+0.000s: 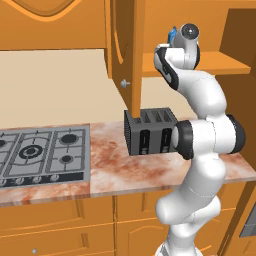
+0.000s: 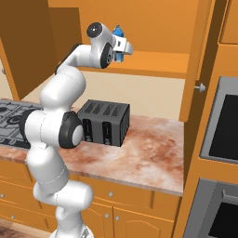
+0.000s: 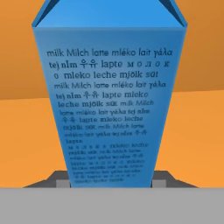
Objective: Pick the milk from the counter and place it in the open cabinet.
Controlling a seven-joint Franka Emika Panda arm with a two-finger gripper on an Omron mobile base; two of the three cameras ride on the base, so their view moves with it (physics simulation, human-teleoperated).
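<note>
**Milk held over the cabinet shelf**

The claw is clamped on the milk, its tips flanking the carton's base in the hand view. The carton stands upright, long axis running across the claw's pointing direction, gable at the top. The cabinet shelf lies just below and beyond it, so the coming move looks like a short descent.

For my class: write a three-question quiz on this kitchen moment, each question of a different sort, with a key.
1. True or false: the milk stands on the counter.
2. What sits on the counter below the open cabinet? A) kettle B) toaster C) bowl
3. Fill in: left of the toaster lies the ___.

Key: 1 false, the gripper holds it up at the cabinet shelf; 2 B; 3 stove.
</note>
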